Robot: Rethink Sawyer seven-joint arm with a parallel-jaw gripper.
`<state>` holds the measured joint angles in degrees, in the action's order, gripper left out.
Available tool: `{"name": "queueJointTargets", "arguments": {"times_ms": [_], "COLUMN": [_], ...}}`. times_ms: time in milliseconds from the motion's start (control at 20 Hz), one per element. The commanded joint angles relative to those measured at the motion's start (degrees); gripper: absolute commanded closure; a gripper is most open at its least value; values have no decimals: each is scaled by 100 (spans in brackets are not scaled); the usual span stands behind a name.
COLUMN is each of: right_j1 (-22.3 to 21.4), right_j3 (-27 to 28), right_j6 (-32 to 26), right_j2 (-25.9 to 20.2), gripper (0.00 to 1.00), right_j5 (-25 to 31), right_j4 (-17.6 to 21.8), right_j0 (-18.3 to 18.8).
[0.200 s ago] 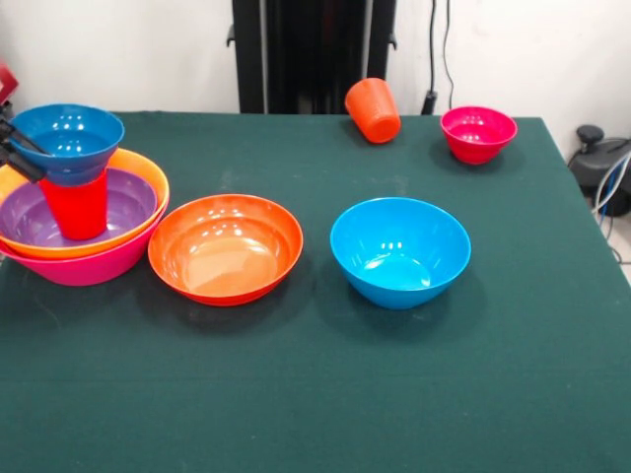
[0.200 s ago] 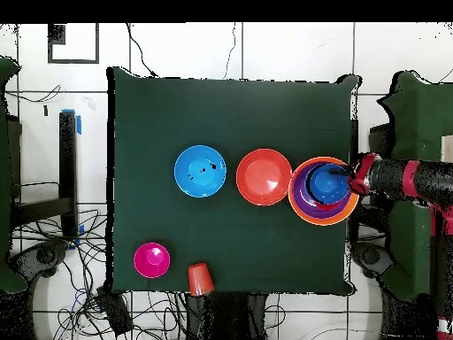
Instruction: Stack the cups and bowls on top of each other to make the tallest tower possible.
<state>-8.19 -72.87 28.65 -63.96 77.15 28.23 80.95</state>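
At the table's left edge in the front view stands the tower (image 1: 84, 212): a big pink bowl (image 1: 94, 264) at the bottom, a yellow-orange bowl (image 1: 148, 177) nested in it, then a purple one (image 1: 128, 202). A red cup (image 1: 76, 209) stands in the purple bowl with a small blue bowl (image 1: 67, 138) held above it by the gripper. Beside the pile sits a red-orange bowl (image 1: 226, 246), then a medium blue bowl (image 1: 399, 250). Farther back an orange cup (image 1: 373, 109) lies tipped, near a small magenta bowl (image 1: 478, 133).

Robotics lab: green cloth-covered bench (image 1: 315, 414) against a plain white wall (image 1: 118, 49), loose cables (image 2: 53, 257) trailing over the tiled floor (image 2: 265, 57), red-and-black robot arm (image 2: 411, 180) beside the bench.
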Motion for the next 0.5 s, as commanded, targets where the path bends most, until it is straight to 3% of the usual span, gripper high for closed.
{"name": "queueJointTargets", "arguments": {"times_ms": [50, 500], "right_j1": [46, 7], "right_j3": [406, 165], "right_j6": [-1675, -1546], "right_j2": [449, 562], "gripper": [100, 100], "right_j5": [551, 413], "right_j4": [290, 341], "right_j0": [-351, -141]}}
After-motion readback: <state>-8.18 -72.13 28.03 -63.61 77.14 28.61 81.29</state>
